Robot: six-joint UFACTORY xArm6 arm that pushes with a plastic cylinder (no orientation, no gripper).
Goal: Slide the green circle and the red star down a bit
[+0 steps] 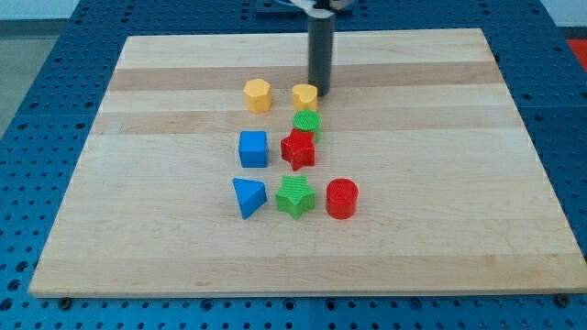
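Wooden board [183, 247] fills most of the frame, lying on a blue perforated table [37, 55]. Dark rod [319, 50] drops in from top centre; my tip [319, 93] sits on the board at the right edge of the yellow heart-like block [304, 93], touching or just beside it, and just above the green circle [306, 122]. No gripper on this rig, just the bare rod, so no open or closed state. Green circle is centre frame, touching the red star [298, 149] directly below it. Blue cube [253, 148] just left of the star. Yellow hexagon [258, 95] upper centre-left. Bottom row, left to right: blue triangle [248, 197], green star [294, 197], red cylinder [341, 198].
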